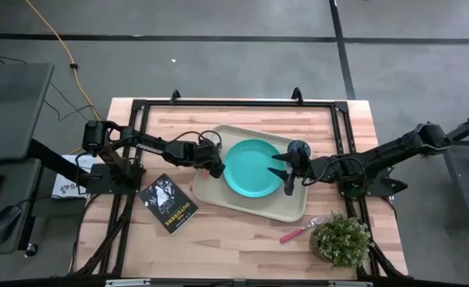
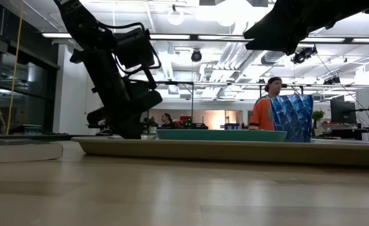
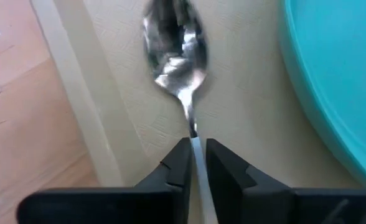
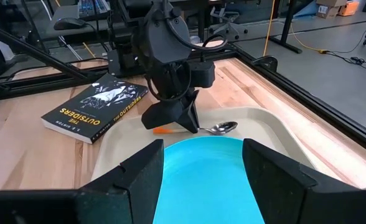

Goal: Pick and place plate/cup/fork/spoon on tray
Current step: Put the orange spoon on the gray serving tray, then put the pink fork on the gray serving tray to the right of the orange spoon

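High view: your left claw (image 1: pixel 216 166) sits at the beige rectangular plastic tray (image 1: pixel 218 190), beside the round teal plate (image 1: pixel 254 168). Left wrist: it's clamped on the silver-bowled spoon (image 3: pixel 173 42), over the tray. Right wrist: right claw (image 4: pixel 203 163) spread open above the plate

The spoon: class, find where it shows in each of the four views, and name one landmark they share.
High view: hidden under the left claw.
Low view: not visible.
Left wrist view: spoon, centre top, stem between the fingers.
Right wrist view, beyond the plate.
Shared landmark: the plate, beside the spoon.
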Motion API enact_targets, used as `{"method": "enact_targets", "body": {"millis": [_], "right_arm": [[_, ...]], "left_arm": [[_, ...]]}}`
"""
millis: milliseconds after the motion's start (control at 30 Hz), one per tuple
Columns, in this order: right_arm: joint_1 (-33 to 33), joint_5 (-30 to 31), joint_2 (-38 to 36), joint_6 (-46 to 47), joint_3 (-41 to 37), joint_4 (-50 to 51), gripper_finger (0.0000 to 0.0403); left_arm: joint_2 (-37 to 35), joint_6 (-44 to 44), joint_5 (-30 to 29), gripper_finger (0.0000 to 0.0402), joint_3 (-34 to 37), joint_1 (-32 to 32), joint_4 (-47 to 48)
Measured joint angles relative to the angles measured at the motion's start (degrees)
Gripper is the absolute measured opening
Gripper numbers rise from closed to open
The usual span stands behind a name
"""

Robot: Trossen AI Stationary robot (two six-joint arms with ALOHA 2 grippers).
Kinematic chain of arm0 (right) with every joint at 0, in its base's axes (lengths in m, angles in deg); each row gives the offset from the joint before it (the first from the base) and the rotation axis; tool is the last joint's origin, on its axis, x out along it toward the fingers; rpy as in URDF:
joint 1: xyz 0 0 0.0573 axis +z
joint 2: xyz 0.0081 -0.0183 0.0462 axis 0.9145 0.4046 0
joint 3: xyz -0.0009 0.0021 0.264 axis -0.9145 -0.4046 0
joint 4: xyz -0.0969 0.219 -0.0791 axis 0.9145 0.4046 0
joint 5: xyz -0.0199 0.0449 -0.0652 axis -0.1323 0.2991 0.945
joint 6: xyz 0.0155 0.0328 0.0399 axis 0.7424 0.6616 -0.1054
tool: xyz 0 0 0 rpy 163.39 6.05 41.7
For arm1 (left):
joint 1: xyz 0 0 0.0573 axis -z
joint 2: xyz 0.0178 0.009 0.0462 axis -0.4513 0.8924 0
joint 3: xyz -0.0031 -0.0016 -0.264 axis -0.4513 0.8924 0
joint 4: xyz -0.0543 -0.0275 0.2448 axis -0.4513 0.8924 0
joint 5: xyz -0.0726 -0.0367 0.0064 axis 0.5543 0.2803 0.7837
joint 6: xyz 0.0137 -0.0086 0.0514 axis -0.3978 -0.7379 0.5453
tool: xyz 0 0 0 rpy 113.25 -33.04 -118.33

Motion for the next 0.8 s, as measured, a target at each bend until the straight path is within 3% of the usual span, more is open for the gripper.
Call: {"method": "enact_targets", "body": {"millis": [467, 800], "right_arm": [[0.01, 0.02, -0.02, 0.00, 0.00, 0.00, 0.0211], [0.01, 0.19, -0.02, -0.01, 0.00, 0.00, 0.0211]], "left_arm": [[-2.13, 5.14, -0.26, 0.0096, -0.07, -1.10, 0.40], [-15.25, 10.20, -3.26, 0.0097, -0.11, -3.80, 2.91]]}}
